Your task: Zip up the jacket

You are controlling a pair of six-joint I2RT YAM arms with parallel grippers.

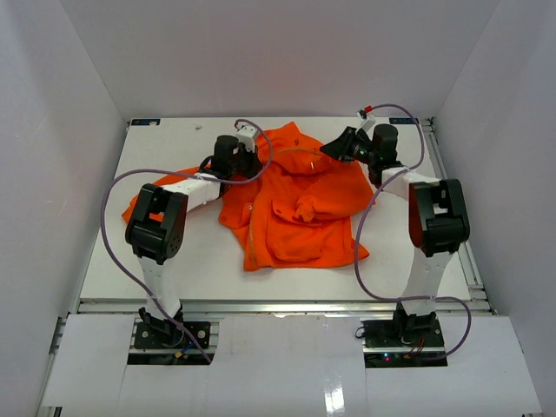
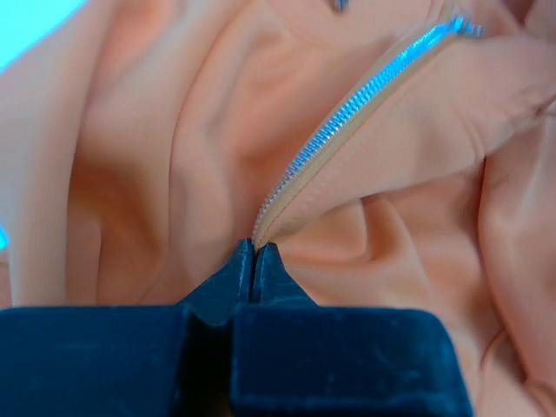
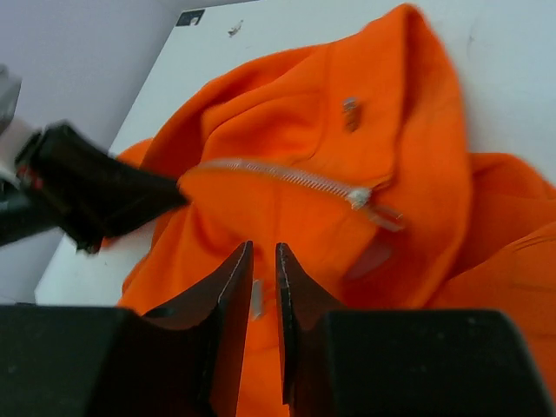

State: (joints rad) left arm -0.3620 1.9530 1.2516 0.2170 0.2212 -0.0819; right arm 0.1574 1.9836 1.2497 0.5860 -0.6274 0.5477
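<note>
- Nearest us, the jacket (image 1: 295,217) lies crumpled on the middle of the counter (image 1: 174,261). Its hem faces the near edge and one sleeve trails toward the left edge.
- A purple cable (image 1: 359,252) loops just beside the hem's right corner, where we think it could catch.
- Further in, the left gripper (image 2: 254,254) is clamped tight on the fabric at one end of the zipper (image 2: 347,113). We judge it is anchoring the row so the teeth stay taut.
- Toward the far right corner, the right gripper (image 3: 263,256) hovers with its jaws a slit apart, holding nothing.
- Just left of its fingertips, the slider (image 3: 359,197) sits untouched, with bunched folds crowding it.
</note>
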